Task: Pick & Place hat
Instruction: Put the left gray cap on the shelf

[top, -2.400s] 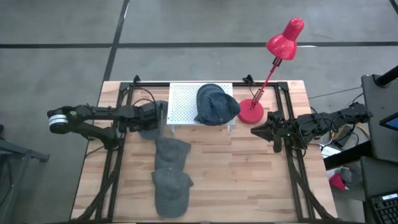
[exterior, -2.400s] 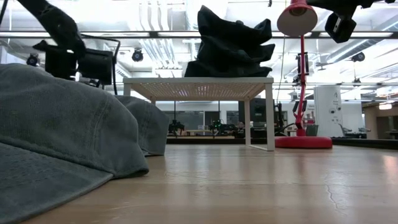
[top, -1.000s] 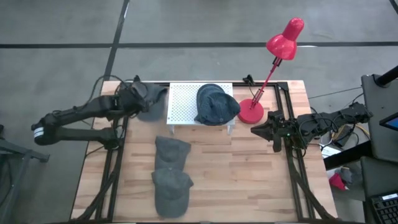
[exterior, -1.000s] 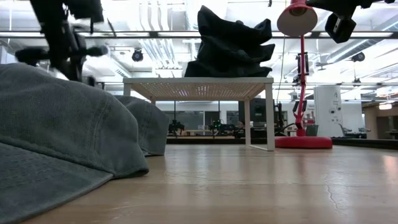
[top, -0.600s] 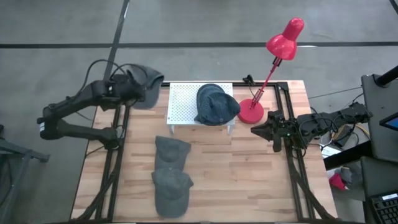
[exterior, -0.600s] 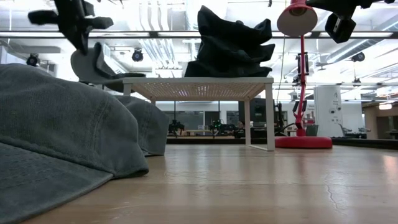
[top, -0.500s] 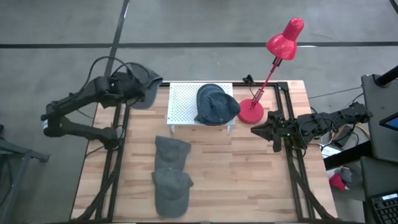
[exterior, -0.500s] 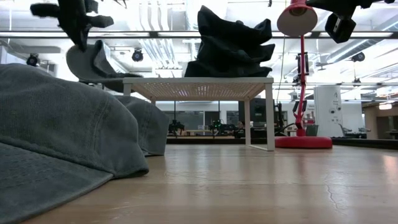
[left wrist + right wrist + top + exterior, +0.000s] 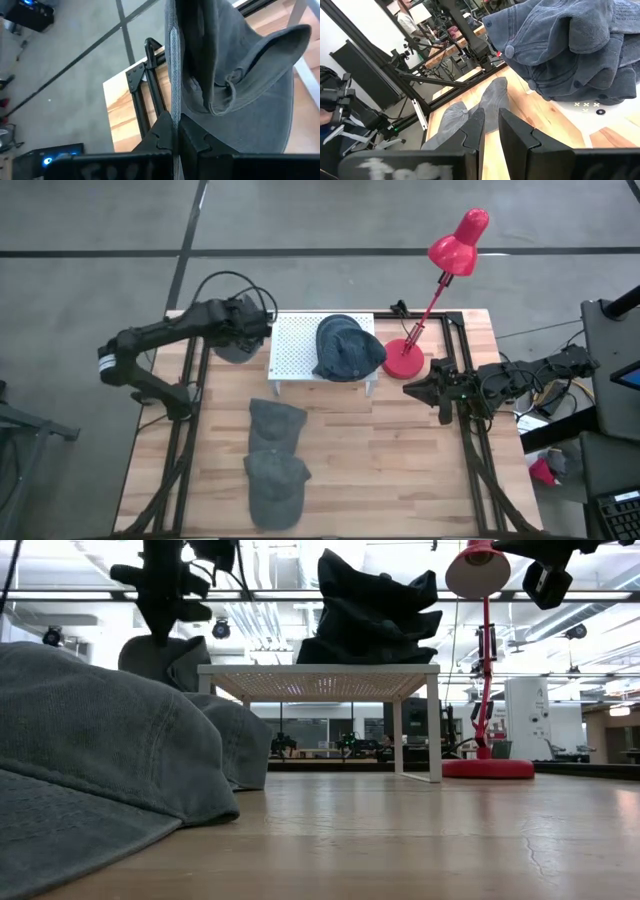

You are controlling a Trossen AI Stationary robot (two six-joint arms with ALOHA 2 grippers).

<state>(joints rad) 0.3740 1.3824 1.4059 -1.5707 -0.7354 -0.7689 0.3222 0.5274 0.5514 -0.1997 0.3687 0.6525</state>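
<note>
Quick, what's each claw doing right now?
Left claw: shut on the grey hat, carried beside the white rack.
Right claw: nearly shut, empty, waiting at the table's right.

The wooden bench point(image 9: 400, 470) carries a white perforated shelf point(image 9: 295, 345) with a stack of dark blue hats point(image 9: 348, 348) on it, a red lamp point(image 9: 405, 360) (its base just beside the shelf), and two grey hats point(image 9: 276, 423) point(image 9: 275, 485) touching each other.

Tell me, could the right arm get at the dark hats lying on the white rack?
Probably yes. The right pincer hangs empty beside the rack, nothing between it and the dark hats, though the red lamp's base stands close by.
</note>
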